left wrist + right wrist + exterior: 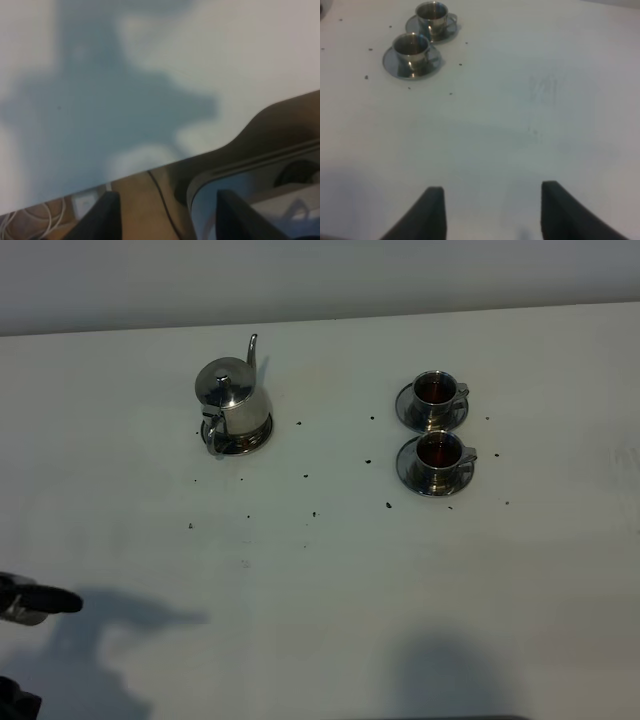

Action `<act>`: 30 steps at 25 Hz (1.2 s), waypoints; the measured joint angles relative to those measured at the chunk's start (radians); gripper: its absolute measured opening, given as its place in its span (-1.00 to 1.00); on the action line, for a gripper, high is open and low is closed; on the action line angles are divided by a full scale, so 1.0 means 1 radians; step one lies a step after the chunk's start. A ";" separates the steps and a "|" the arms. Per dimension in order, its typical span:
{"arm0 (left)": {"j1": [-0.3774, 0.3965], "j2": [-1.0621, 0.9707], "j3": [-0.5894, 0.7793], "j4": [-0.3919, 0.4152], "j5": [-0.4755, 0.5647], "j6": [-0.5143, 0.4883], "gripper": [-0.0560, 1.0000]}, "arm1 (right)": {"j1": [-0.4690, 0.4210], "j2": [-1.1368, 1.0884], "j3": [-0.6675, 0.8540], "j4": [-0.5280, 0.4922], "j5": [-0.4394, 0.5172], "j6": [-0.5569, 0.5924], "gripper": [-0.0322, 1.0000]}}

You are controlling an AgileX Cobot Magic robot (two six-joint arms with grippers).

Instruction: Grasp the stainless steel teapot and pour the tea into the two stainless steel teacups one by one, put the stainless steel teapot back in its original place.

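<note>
The stainless steel teapot [232, 400] stands upright at the back left of the white table, lid on, spout pointing away. The two stainless steel teacups stand on saucers at the back right, the far one [435, 392] directly behind the near one [438, 452]. Both hold dark reddish-brown tea [437, 448]. The cups also show in the right wrist view [431, 12] [411, 46]. My left gripper [40, 655] is open and empty at the front left table edge [167, 220]. My right gripper [492, 212] is open and empty, well short of the cups.
Small dark specks [388, 505] lie scattered on the table between the teapot and the cups. The left wrist view shows the table's edge [165, 162] with cables [25, 220] and grey equipment [260, 175] below it.
</note>
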 joint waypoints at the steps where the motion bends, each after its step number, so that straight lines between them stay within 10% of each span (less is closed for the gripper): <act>1: 0.002 -0.029 0.000 0.000 0.000 -0.006 -0.02 | 0.000 0.000 0.000 0.000 0.000 0.000 -0.12; 11: 0.189 -0.385 0.000 -0.032 0.006 0.025 -0.02 | 0.000 0.000 0.000 0.000 0.000 0.000 -0.12; 30: 0.198 -0.681 0.005 -0.041 0.013 0.034 -0.02 | 0.000 0.000 0.000 0.000 0.000 0.001 -0.12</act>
